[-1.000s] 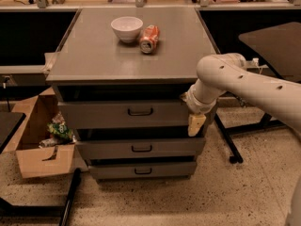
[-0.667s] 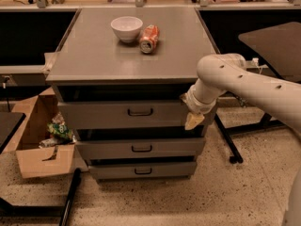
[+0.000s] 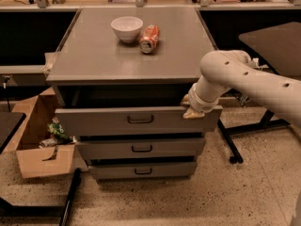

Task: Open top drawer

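Note:
The top drawer (image 3: 94, 122) is the widest grey front under the cabinet top, with a small dark loop handle (image 3: 140, 119) at its centre. It stands out a little from the cabinet, with a dark gap above it. My gripper (image 3: 191, 109) is at the right end of the drawer front's top edge, touching it, with the white arm (image 3: 244, 76) reaching in from the right. The narrower middle drawer (image 3: 141, 149) and the smallest bottom drawer (image 3: 141, 170) lie below.
A white bowl (image 3: 127, 28) and a red can (image 3: 149, 38) on its side sit on the cabinet top (image 3: 89, 60). An open cardboard box (image 3: 37, 154) with litter stands at the left. A dark table (image 3: 277, 41) with metal legs stands at the right.
My gripper has closed at the drawer front's right end, on its top edge. The top drawer front now stands a little further out.

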{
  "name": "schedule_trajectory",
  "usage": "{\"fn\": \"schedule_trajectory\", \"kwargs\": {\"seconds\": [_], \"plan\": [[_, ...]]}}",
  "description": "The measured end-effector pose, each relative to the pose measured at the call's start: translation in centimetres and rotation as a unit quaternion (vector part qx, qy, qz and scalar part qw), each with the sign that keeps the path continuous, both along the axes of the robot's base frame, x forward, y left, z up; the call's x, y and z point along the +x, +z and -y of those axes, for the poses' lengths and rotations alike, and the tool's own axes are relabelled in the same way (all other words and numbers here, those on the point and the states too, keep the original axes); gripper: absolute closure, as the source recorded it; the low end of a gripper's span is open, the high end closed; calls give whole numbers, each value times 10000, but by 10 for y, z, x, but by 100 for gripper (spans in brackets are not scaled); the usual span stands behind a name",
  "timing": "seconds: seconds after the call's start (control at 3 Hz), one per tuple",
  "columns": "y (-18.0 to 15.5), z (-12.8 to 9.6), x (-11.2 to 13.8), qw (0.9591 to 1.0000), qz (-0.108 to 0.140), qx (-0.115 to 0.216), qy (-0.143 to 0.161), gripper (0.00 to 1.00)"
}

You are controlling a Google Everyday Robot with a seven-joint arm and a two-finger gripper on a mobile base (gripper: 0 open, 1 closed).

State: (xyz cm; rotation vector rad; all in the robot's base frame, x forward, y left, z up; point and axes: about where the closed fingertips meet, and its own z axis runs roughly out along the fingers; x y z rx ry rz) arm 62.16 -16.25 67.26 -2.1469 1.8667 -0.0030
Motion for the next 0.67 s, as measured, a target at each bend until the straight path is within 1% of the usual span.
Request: {"fn": "schedule_trajectory", "kwargs": {"seconds": [0.33,0.67], "plan": [[4,0,0,10000,0,0,0,100],[4,0,0,10000,0,0,0,81]]}}
